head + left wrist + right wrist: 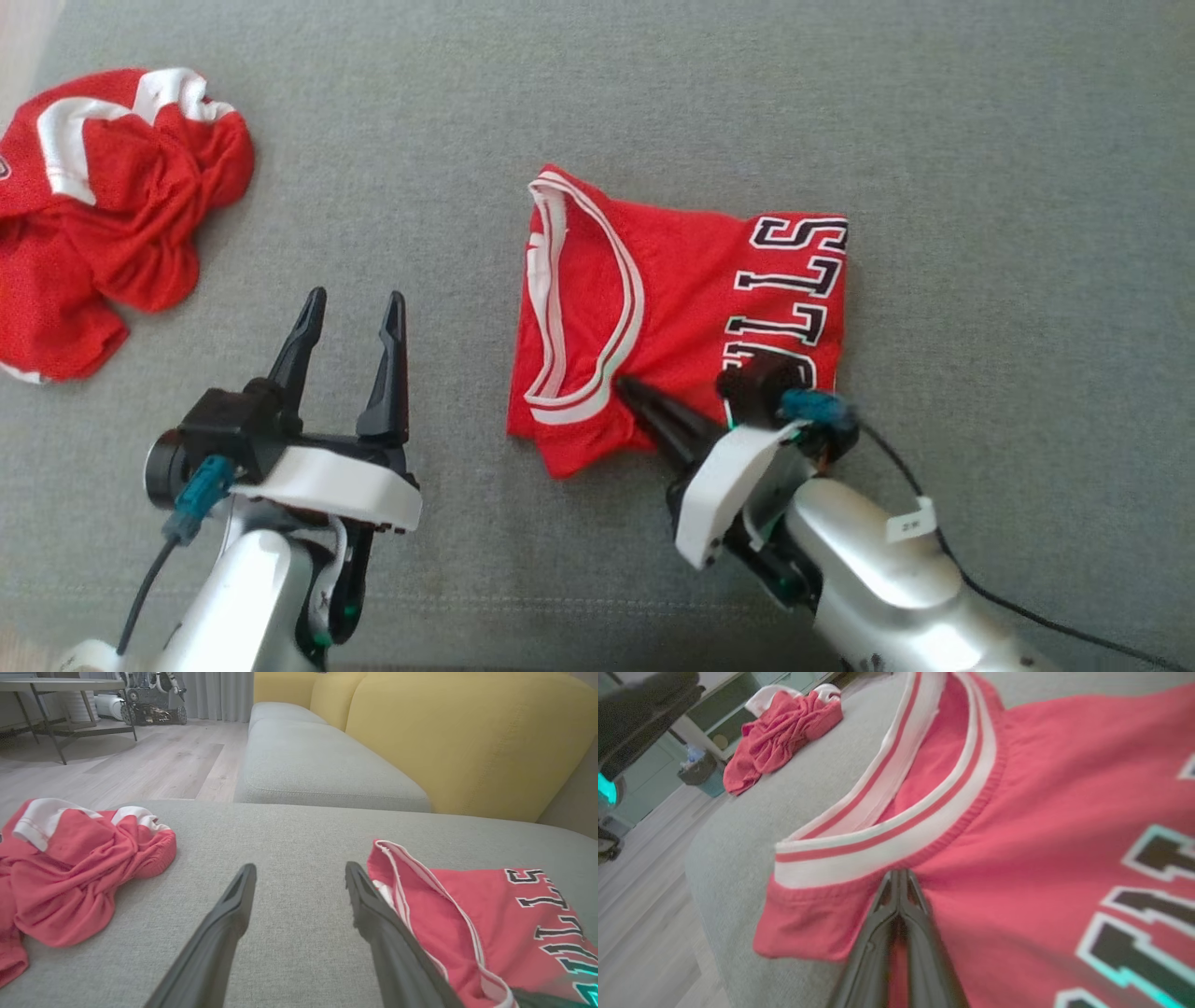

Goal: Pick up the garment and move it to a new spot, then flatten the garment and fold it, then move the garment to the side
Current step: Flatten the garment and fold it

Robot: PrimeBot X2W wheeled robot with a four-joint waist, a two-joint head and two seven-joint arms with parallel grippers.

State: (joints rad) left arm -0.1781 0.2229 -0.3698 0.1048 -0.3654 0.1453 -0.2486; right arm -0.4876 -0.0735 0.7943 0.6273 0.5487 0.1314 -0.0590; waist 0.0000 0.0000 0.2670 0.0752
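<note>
Right of frame centre, the folded jersey [681, 317] lies on the grey cushion [653, 112]. The right gripper [624, 385], fully closed, touches its collar edge; the left gripper [357, 297] gapes empty. Dragging one-handed could undo the fold.

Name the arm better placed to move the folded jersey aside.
Right. The right gripper, shut, touches the jersey by the collar; the left gripper hangs open over the cushion, apart from it.
</note>
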